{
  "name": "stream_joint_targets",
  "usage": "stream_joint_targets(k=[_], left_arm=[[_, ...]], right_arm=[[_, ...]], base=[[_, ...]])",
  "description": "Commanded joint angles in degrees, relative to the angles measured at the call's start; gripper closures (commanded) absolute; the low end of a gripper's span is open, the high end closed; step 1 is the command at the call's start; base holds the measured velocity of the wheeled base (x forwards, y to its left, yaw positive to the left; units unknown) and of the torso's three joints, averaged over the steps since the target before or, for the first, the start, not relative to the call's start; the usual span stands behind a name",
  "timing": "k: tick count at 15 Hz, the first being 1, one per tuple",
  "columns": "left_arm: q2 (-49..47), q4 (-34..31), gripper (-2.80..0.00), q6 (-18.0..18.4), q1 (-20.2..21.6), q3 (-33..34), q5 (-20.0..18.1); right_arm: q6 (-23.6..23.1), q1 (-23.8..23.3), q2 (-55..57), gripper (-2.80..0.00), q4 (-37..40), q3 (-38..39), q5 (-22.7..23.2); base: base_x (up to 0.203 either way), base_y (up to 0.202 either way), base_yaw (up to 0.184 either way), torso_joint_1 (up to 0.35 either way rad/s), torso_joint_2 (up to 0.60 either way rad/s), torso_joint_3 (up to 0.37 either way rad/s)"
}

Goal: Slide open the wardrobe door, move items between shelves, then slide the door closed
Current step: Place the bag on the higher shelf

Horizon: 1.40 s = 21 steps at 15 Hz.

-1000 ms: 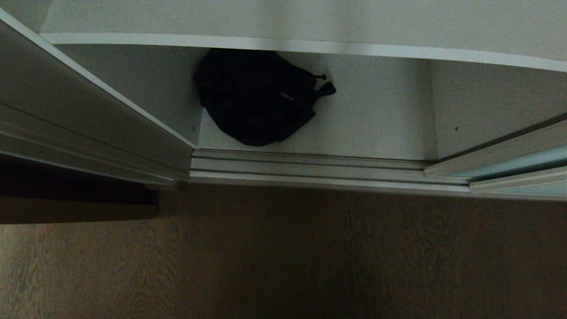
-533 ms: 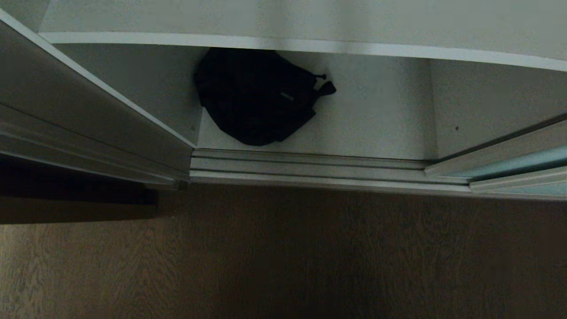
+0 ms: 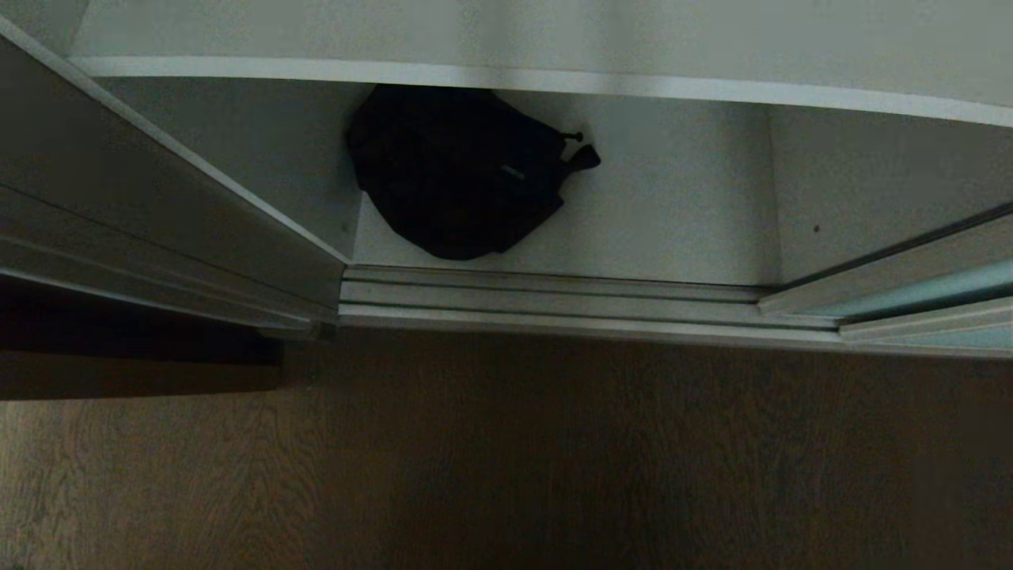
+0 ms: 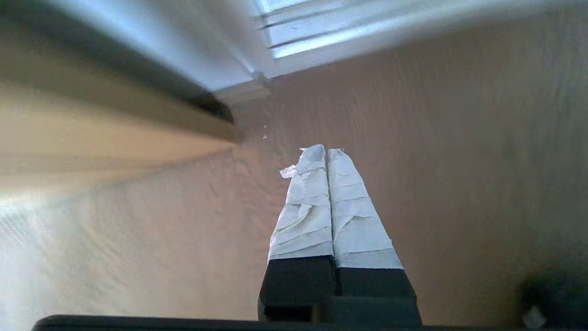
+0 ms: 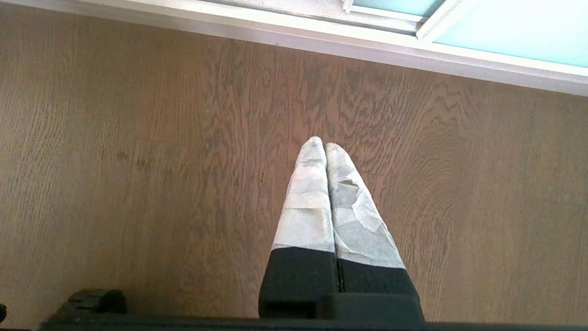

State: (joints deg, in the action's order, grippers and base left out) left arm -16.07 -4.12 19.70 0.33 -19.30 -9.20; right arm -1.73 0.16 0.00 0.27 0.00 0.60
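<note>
The wardrobe stands open in the head view. The sliding wardrobe door (image 3: 926, 291), frosted blue-green glass in a silver frame, is at the right edge of the opening. A black bag (image 3: 459, 170) lies on the lower of the shelves (image 3: 673, 222), at its back left, partly under the upper shelf's pale front edge (image 3: 506, 79). Neither gripper appears in the head view. My left gripper (image 4: 326, 151) is shut and empty above the wooden floor, pointing toward the corner of the wardrobe. My right gripper (image 5: 325, 143) is shut and empty over the floor, short of the door (image 5: 514, 32).
A ridged silver floor track (image 3: 554, 297) runs along the wardrobe's front. The wardrobe's grey side wall (image 3: 158, 206) bounds the opening on the left, and a tan wooden panel (image 4: 92, 142) stands beside it. Brown wood-grain floor (image 3: 506, 459) lies in front.
</note>
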Motion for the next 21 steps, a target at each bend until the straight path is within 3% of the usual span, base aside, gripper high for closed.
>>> stream_joint_targets(k=[1,3,4,6,7,9,12,14,16,18,21], left_arm=[[-13.8,0.0,0.00,10.6,-0.1,-3.9,-3.9],[-20.1,0.0,0.00,22.5,-0.1,-5.8,-7.0],[-22.6,0.0,0.00,26.0,-0.2,-7.0,-7.5],[-27.1,0.6,0.00,28.2,-0.8,-9.3,-8.2],[-27.6,1.8,0.00,26.0,-1.0,-9.2,-8.4],[-27.3,3.5,0.00,17.6,-1.0,-7.5,-8.5],[-26.7,3.4,0.00,-0.6,-1.2,-7.3,-9.3],[-26.8,2.3,0.00,-10.8,-1.3,-7.2,-11.5],[-31.0,1.3,0.00,-15.8,-1.3,-7.7,-13.3],[-37.1,1.4,0.00,-18.2,-1.7,-8.1,-14.5],[-47.2,1.8,0.00,-20.0,-7.8,-8.0,-14.9]], right_arm=[[0.0,0.0,-0.1,0.00,0.0,0.0,0.0],[0.0,0.0,-0.1,0.00,0.0,0.0,0.0],[0.0,0.0,-0.1,0.00,0.0,0.0,0.0],[0.0,0.0,-0.1,0.00,0.0,0.1,0.0],[0.0,0.0,-0.1,0.00,0.0,0.1,0.0],[0.0,0.0,-0.1,0.00,0.0,0.1,0.0],[0.0,0.0,-0.1,0.00,0.0,0.0,0.0],[0.0,0.0,-0.1,0.00,0.0,0.0,0.0],[0.0,0.0,-0.1,0.00,0.0,0.0,0.0],[0.0,0.0,-0.1,0.00,0.0,0.1,0.0],[0.0,0.0,-0.1,0.00,0.0,0.0,0.0]], base=[[0.000,0.000,0.000,0.000,0.00,0.000],[0.000,0.000,0.000,0.000,0.00,0.000],[0.000,0.000,0.000,0.000,0.00,0.000],[0.000,0.000,0.000,0.000,0.00,0.000],[0.000,0.000,0.000,0.000,0.00,0.000],[0.000,0.000,0.000,0.000,0.00,0.000],[0.000,0.000,0.000,0.000,0.00,0.000],[0.000,0.000,0.000,0.000,0.00,0.000],[0.000,0.000,0.000,0.000,0.00,0.000],[0.000,0.000,0.000,0.000,0.00,0.000],[0.000,0.000,0.000,0.000,0.00,0.000]])
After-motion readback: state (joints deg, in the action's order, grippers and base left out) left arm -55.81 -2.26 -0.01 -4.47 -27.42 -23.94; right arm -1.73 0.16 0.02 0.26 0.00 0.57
